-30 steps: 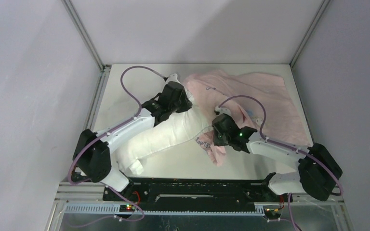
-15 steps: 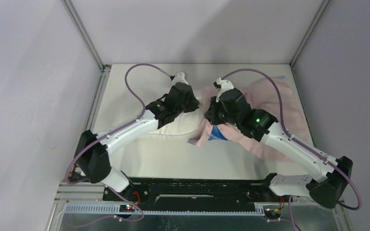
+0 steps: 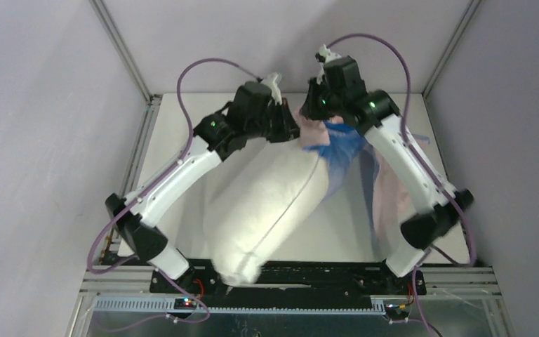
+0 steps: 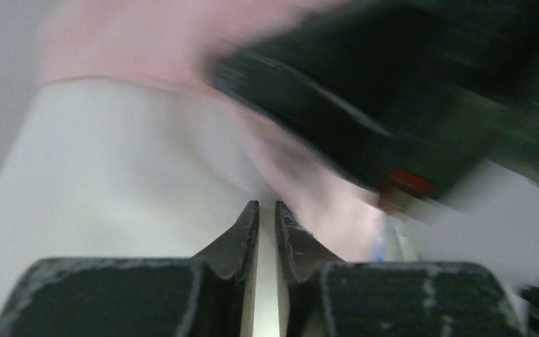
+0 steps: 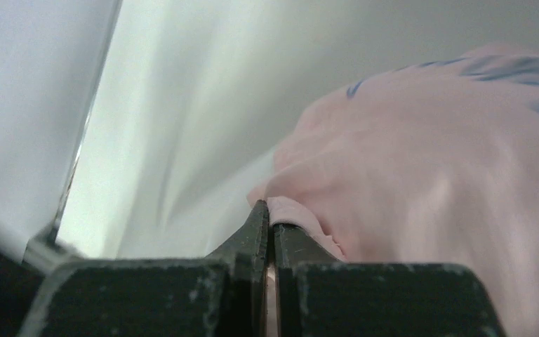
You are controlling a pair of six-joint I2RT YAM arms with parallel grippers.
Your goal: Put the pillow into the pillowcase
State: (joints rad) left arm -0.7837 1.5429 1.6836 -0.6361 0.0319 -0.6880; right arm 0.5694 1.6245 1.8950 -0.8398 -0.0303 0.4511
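White pillow (image 3: 267, 203) fabric is seen hanging from the upper centre of the overhead view down to the table's front edge, held up by 1 end so that its weight draws it long and narrow. It is pinched by the left gripper (image 3: 291, 131), whose jaws are drawn almost together on it. Just beside it, the pillowcase (image 3: 342, 144) is clamped in the closed right gripper (image 3: 314, 112) and dangles right of centre, presumably so its opening can be brought to the pillow.
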